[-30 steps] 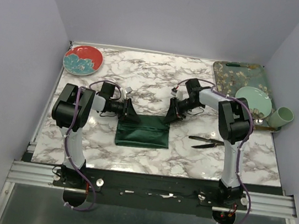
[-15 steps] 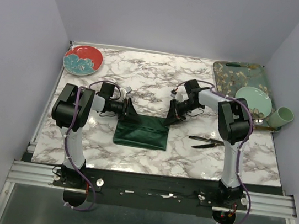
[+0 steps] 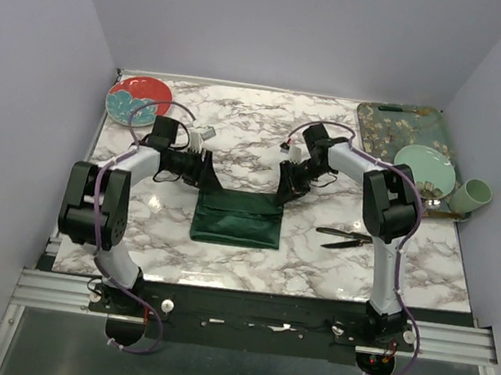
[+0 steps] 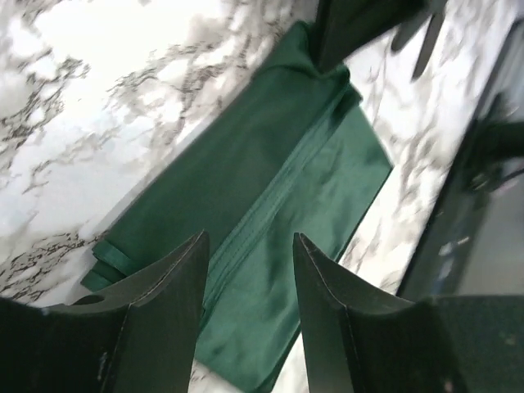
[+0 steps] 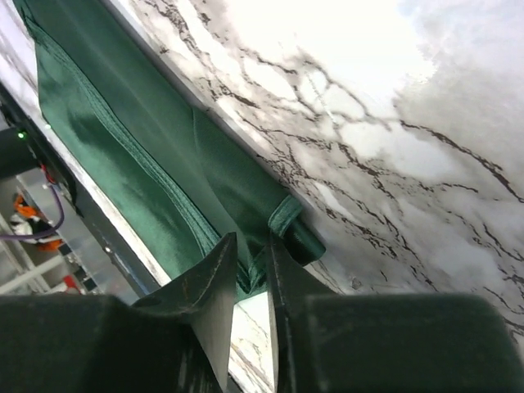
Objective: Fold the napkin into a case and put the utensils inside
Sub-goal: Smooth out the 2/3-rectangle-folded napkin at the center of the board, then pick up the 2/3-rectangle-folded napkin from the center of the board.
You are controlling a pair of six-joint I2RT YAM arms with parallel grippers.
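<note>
The napkin [image 3: 237, 220] lies folded in the middle of the bench [image 3: 259, 128], long axis left to right, just near of both hands: the left hand [image 3: 206, 175] hovers spread over its far left corner, and the right hand [image 3: 285, 188] is at its far right corner. Only the right wrist view shows that corner pinched between almost pressed-together fingers [image 5: 209, 286]; the top and left wrist views show the utensils [image 3: 346, 238], right of the napkin and nearer the right arm

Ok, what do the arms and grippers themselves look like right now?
The left arm and right arm have pale grey links with bulky black joint housings; a purple cable runs along each. The left gripper and right gripper carry dark, matte, wedge-shaped fingers tapering to narrow tips. No markings show.
</note>
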